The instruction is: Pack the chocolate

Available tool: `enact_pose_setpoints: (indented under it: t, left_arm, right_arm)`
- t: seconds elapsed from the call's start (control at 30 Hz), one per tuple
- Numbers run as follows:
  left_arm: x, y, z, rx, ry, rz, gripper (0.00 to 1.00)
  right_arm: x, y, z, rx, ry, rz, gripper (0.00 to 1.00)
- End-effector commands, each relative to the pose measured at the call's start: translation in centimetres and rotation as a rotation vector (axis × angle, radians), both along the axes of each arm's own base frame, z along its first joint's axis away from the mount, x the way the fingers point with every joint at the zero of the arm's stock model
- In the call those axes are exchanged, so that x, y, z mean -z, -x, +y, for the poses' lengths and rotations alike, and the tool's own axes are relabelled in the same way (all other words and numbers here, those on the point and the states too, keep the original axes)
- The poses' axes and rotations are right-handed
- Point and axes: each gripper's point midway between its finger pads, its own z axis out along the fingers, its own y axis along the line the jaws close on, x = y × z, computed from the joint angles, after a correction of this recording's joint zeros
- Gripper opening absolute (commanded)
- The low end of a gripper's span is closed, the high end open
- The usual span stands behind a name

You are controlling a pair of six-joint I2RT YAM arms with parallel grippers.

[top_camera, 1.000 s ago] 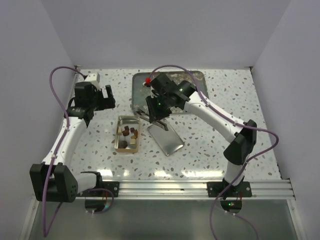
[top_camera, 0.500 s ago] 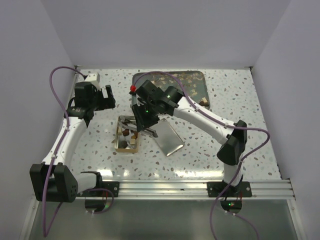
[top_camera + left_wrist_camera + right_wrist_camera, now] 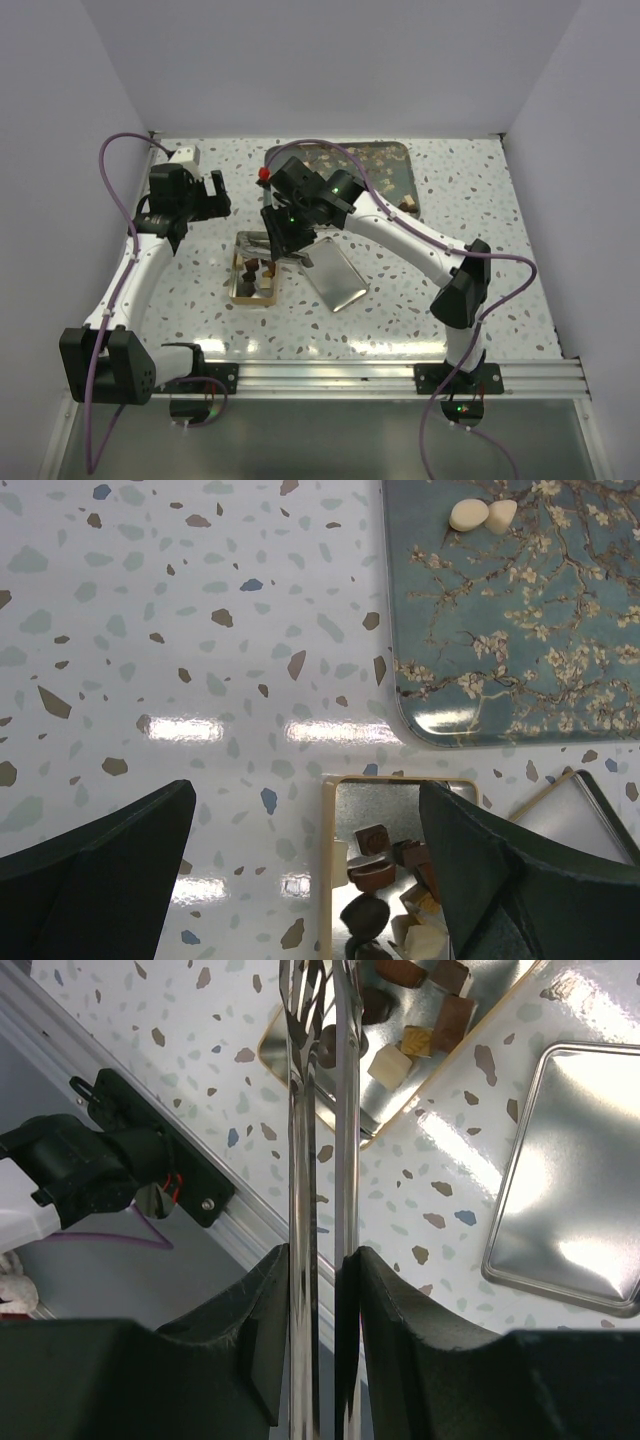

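**Top view.** The left gripper (image 3: 212, 190) is shown over the left of the white table (image 3: 480, 200), its jaws spread wide with nothing between them. The right gripper (image 3: 280, 236) is stretched across to the gold tin (image 3: 237, 292) and is clamped on metal tongs (image 3: 256, 244), whose tips are over the tin. Most of the chocolate (image 3: 256, 268) is seen inside the tin. One tan lump (image 3: 407, 203) lies on the teal tray (image 3: 385, 165), near its right corner. The lid (image 3: 338, 278) lies just right of the tin.

**Left wrist view.** Both fingers (image 3: 100, 880) are seen far apart and bare. Brown and cream pieces are gathered in the tin below, and two cream lumps (image 3: 480, 515) rest on the tray.

**Right wrist view.** The fingers (image 3: 395, 1300) are pressed against both arms of the tongs. The tips reach over the tin's chocolate. Whether a piece is pinched between them cannot be told.
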Motion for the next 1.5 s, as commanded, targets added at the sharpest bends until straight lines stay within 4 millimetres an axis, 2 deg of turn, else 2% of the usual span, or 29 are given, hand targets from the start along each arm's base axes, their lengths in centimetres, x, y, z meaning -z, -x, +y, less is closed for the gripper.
enact_pose_setpoints:
  t: [0.0, 0.17, 0.33, 0.37, 0.4, 0.43, 0.47, 0.53, 0.57, 0.63, 0.67, 0.73, 0.77, 0.93, 1.07, 1.17, 1.3, 1.47]
  left_arm:
    - [-1.5, -0.5, 0.1, -0.001, 0.009, -0.041, 1.00]
    - [-2.7, -0.4, 0.5, -0.015, -0.010, -0.053, 1.00]
    - [-2.8, -0.2, 0.5, -0.015, -0.010, -0.053, 1.00]
    - [-2.8, -0.2, 0.5, -0.015, -0.010, -0.053, 1.00]
    - [-2.8, -0.2, 0.5, -0.013, -0.009, -0.053, 1.00]
    - [-2.9, -0.2, 0.4, -0.014, -0.006, -0.056, 1.00]
    - [-2.9, -0.2, 0.4, -0.012, -0.007, -0.057, 1.00]
    - [-2.9, -0.2, 0.4, -0.011, -0.002, -0.059, 1.00]
    - [-2.8, -0.2, 0.3, -0.010, 0.001, -0.058, 1.00]
    - [-2.6, -0.1, 0.1, -0.002, 0.009, -0.055, 1.00]
    - [-2.5, -0.1, -0.1, 0.003, 0.015, -0.056, 1.00]
    - [-2.5, -0.1, -0.1, 0.006, 0.019, -0.054, 1.00]
    - [-2.5, -0.1, -0.1, 0.005, 0.018, -0.054, 1.00]
    - [-2.4, 0.1, 0.0, 0.002, 0.013, -0.056, 1.00]
    - [-2.3, 0.1, 0.0, 0.001, 0.013, -0.056, 1.00]
    - [-2.2, 0.1, 0.0, 0.000, 0.014, -0.055, 1.00]
    - [-2.1, 0.1, 0.0, 0.002, 0.013, -0.052, 1.00]
    - [-2.1, 0.2, 0.0, 0.005, 0.009, -0.055, 1.00]
  right_arm:
    - [-2.1, 0.3, 0.4, -0.009, -0.064, -0.020, 0.35]
    - [-1.5, -1.1, -0.5, 0.011, -0.050, -0.032, 0.35]
    - [-3.0, -4.4, -3.4, 0.092, -0.067, -0.073, 0.35]
    - [-3.2, -5.6, -4.7, 0.130, -0.070, -0.078, 0.35]
    - [-3.0, -6.2, -5.5, 0.150, -0.065, -0.076, 0.35]
    - [-3.5, -6.8, -6.4, 0.169, -0.075, -0.094, 0.35]
    - [-3.7, -7.9, -7.7, 0.208, -0.072, -0.101, 0.34]
    - [-3.2, -8.9, -9.5, 0.246, -0.049, -0.109, 0.34]
    - [-3.8, -9.8, -11.1, 0.284, -0.053, -0.124, 0.34]
    - [-3.1, -10.6, -13.0, 0.324, -0.034, -0.122, 0.34]
    - [-2.7, -11.1, -14.7, 0.365, -0.022, -0.119, 0.34]
    - [-2.3, -11.7, -16.5, 0.400, -0.007, -0.125, 0.34]
    - [-1.7, -11.8, -18.0, 0.433, 0.011, -0.115, 0.34]
    - [0.4, -12.1, -22.3, 0.523, 0.066, -0.093, 0.35]
    - [1.9, -11.9, -23.9, 0.572, 0.104, -0.067, 0.36]
    - [2.9, -11.6, -24.2, 0.594, 0.115, -0.052, 0.37]
    - [3.4, -12.0, -24.5, 0.633, 0.126, -0.055, 0.39]
    - [3.1, -12.5, -24.8, 0.652, 0.128, -0.080, 0.39]
